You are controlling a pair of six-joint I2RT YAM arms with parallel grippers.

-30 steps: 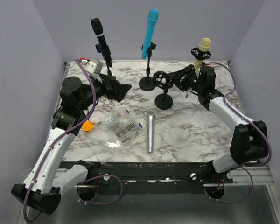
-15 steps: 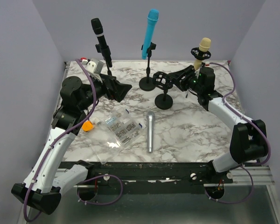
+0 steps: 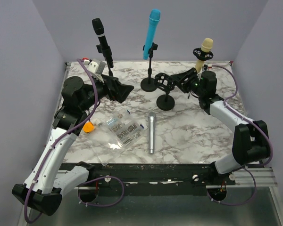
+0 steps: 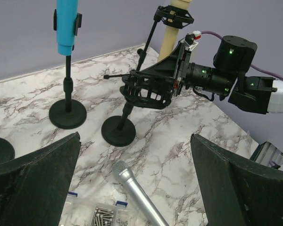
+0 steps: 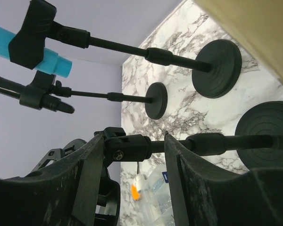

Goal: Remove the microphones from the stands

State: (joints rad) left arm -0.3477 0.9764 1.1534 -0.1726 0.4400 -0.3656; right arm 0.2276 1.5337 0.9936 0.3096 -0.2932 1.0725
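A silver microphone (image 3: 152, 132) lies flat on the marble table, also seen in the left wrist view (image 4: 134, 190). Behind it stands a short black stand (image 3: 166, 101) whose shock-mount cage (image 3: 164, 81) holds nothing. My right gripper (image 3: 177, 80) reaches that cage from the right. In the right wrist view its jaws (image 5: 134, 137) straddle the stand's joint block (image 5: 132, 147), the left finger against it and a small gap at the right finger. My left gripper (image 3: 124, 89) hovers wide open and empty, left of the stand. Black (image 3: 100, 40), blue (image 3: 152, 33) and beige (image 3: 205, 49) microphones sit on stands at the back.
A clear plastic box of screws (image 3: 119, 132) lies left of the silver microphone, with a small orange and white object (image 3: 88, 126) beside it. The blue microphone's round base (image 3: 148, 84) stands just behind the empty stand. Purple walls close in on three sides.
The right gripper's jaws have narrowed a little around the stand's joint, and its wrist has shifted slightly. The left arm and the microphones have not moved.
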